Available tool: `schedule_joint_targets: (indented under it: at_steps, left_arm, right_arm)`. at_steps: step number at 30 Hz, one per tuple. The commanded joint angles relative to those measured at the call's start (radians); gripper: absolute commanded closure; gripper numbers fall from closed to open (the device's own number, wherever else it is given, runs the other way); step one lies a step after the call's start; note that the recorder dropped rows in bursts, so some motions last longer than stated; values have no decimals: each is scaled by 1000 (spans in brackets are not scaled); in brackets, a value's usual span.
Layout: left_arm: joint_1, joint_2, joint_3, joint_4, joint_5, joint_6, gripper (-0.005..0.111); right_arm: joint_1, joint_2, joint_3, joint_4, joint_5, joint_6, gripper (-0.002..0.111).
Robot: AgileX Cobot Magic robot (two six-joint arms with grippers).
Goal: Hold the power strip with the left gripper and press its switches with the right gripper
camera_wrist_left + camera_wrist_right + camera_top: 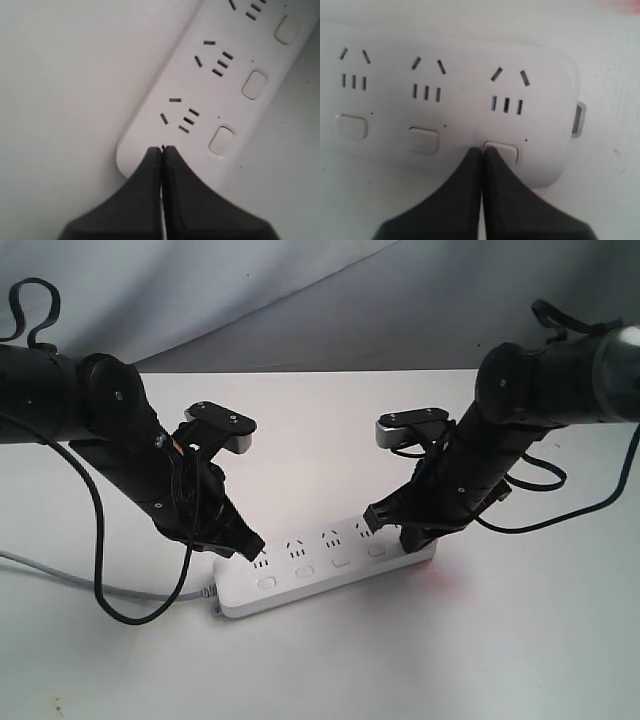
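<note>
The white power strip [320,570] lies flat on the table, slanting up to the right, its grey cord [60,575] trailing off left. My left gripper [256,548] is shut, empty, its tip held a little above the strip's cord end beside the first socket set [180,114]; in the left wrist view the left gripper [162,149] hovers over the strip [200,100] near the first switch [221,140]. My right gripper [405,538] is shut, empty, at the strip's far end. In the right wrist view the right gripper [482,149] touches the edge of the last switch [502,150] of the strip [455,100].
The white table [500,640] carries only the strip. A grey-white backdrop cloth [300,300] hangs behind. Black cables [100,570] loop down from the left arm to the table; more cables [540,490] hang from the right arm. A small side tab [578,119] sticks out of the strip's end.
</note>
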Motion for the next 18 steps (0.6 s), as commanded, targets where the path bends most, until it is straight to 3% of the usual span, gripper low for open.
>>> schedule_joint_targets:
  at_steps: [1,9,18]
  left_arm:
    - [-6,0,-5,1,-2,-10,107]
    - [-6,0,-5,1,-2,-10,107]
    - [-6,0,-5,1,-2,-10,107]
  right_arm:
    - [10,39,-6,-43,-1,29,108]
    - [10,68,-6,-281,8,206,108]
    - [10,68,-6,-273,35,214,108]
